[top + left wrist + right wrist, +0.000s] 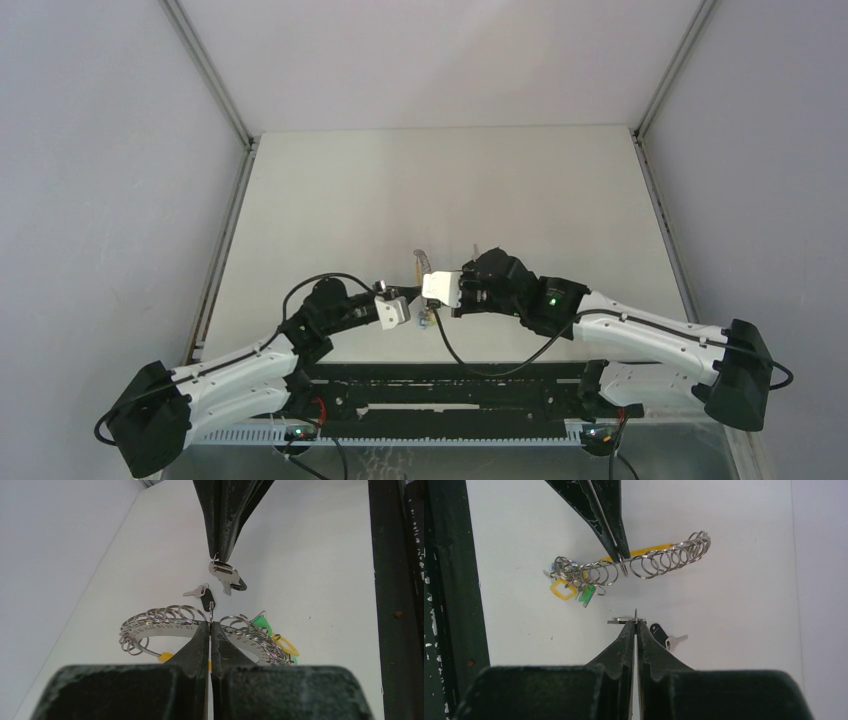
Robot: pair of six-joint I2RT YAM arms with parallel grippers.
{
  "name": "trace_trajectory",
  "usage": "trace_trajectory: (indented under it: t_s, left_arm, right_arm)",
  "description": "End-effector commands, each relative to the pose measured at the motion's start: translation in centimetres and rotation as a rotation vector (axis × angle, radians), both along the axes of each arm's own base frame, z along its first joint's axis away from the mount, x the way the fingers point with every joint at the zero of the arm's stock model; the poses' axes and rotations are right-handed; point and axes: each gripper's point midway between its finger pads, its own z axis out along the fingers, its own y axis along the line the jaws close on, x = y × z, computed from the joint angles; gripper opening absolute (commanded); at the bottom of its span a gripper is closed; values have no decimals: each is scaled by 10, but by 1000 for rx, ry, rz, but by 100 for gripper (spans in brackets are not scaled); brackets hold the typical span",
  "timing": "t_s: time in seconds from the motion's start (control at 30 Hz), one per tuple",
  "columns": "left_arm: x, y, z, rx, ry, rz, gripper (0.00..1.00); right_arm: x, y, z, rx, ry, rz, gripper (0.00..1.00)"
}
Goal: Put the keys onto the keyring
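Keyring (160,615) of coiled silvery loops is being pinched in left claw (210,625), flat silver key (224,574) in right claw (636,624).

Table (450,180): white, plain top. Directly on it: 1 sm. black-headed key (201,594), lying flat, nr front-centre.

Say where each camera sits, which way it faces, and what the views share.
Top external: above and behind the bases, looking down at the table; the left arm and right arm show, tips close together mid-table.
Left wrist: on the left arm, looking past the shut left gripper, pinching the keyring, toward the right gripper holding a key.
Right wrist: the reverse, past its own fingers to the keyring.
Shared: both wrist views show keyring, held key and a black-headed key lying on the table.
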Motion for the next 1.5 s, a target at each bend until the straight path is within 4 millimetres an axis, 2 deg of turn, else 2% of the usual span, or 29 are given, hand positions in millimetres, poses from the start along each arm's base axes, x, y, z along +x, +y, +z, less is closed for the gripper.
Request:
trace_trajectory:
  t_s: [0.0,0.23,0.57,1.47]
  left_arm:
    - [-1,-4,17,-53,-71,-13,0]
    - [0,-5,14,-55,-66,-6,0]
    - [3,-6,9,-41,-52,0,0]
    - [2,-7,11,-43,-44,-5,0]
  right_arm:
    - [2,18,23,75,-48,33,0]
    - [1,23,12,43,-42,45,0]
    - [0,26,12,32,-70,51,0]
    - [2,33,9,-2,-133,53,0]
